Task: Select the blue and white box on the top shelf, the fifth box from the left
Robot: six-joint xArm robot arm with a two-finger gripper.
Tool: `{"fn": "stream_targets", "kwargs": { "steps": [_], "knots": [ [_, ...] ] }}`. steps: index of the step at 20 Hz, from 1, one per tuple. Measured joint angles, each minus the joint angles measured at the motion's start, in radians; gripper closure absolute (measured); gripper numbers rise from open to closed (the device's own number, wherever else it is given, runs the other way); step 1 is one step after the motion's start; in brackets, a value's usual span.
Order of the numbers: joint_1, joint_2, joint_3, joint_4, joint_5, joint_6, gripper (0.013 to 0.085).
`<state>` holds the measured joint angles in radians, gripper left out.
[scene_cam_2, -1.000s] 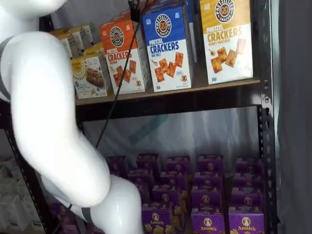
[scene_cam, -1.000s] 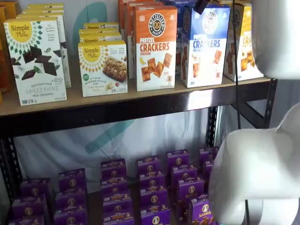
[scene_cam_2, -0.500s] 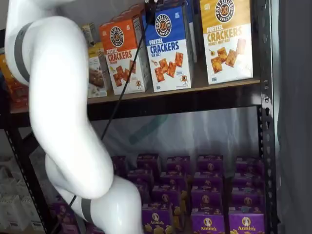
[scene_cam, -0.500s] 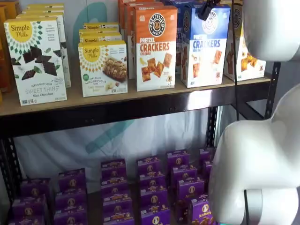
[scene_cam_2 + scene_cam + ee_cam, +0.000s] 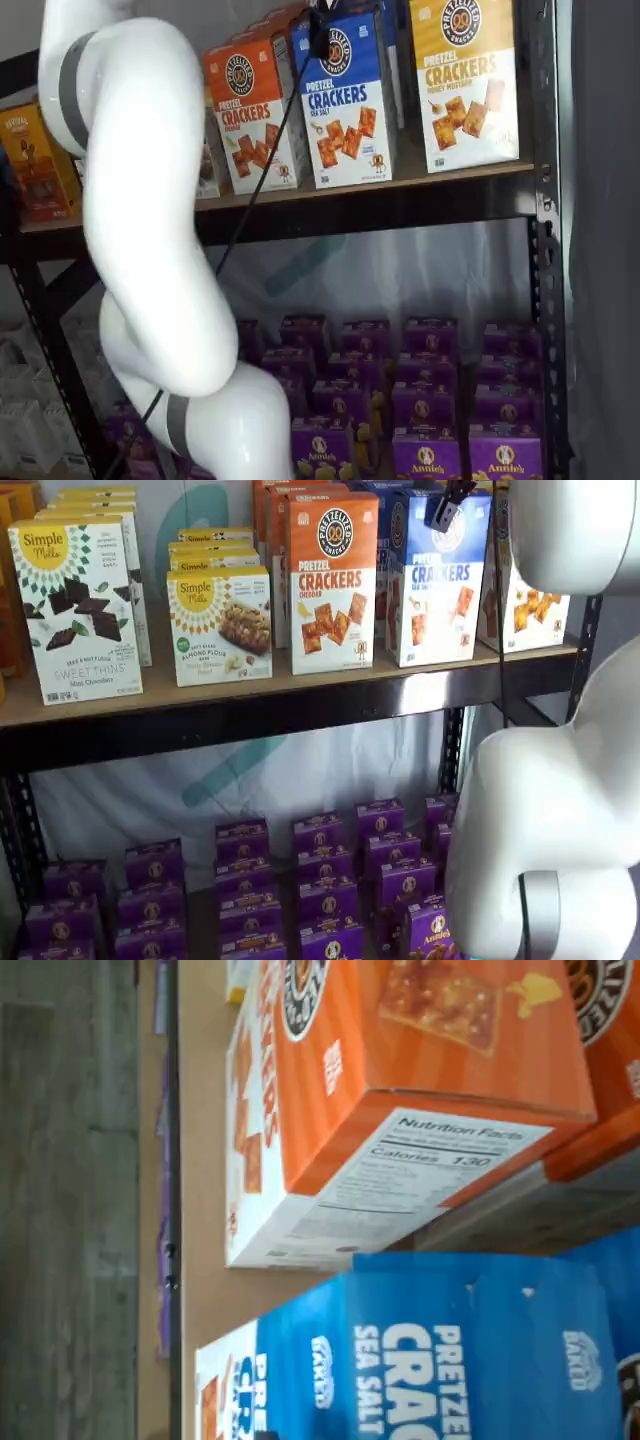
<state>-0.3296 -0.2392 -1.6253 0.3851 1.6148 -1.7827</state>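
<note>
A: Item: the blue and white box [image 5: 437,580]. Where is it standing?

B: Upper right of the frame in a shelf view, upright on the top shelf [image 5: 250,715], beside the orange Cheddar box [image 5: 332,582].

A: Handling?

B: Likely light, stiff cardboard, denting easily. I'm advising a hold across its narrow sides, near the top.

A: The gripper [image 5: 443,510]?

B: Jaws are hanging before its blue top; their state I cannot tell.

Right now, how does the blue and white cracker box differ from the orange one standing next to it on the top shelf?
The blue and white box has a blue top and reads SEA SALT; the orange box has an orange top and reads CHEDDAR. The gripper hangs in front of the blue and white box's upper part; the orange box has nothing in front. Both stand upright on the top shelf, same size, same round logo.
</note>
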Motion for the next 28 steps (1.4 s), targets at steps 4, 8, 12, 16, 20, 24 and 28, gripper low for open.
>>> {"fn": "stream_targets", "kwargs": {
  "steps": [4,8,12,16,20,24,28],
  "knots": [
    [0.023,0.036,-0.057,-0.047,0.074,0.015,0.0130],
    [0.052,0.059,-0.091,-0.101,0.127,0.030,0.0130],
    [0.068,0.062,-0.093,-0.125,0.145,0.037,0.0130],
    [0.070,0.052,-0.073,-0.122,0.132,0.039,0.0130],
    [0.068,0.047,-0.065,-0.115,0.126,0.039,0.0210],
    [0.067,0.047,-0.068,-0.111,0.125,0.040,0.0290],
    [0.069,0.045,-0.068,-0.117,0.123,0.039,0.0290]
  ]
}}
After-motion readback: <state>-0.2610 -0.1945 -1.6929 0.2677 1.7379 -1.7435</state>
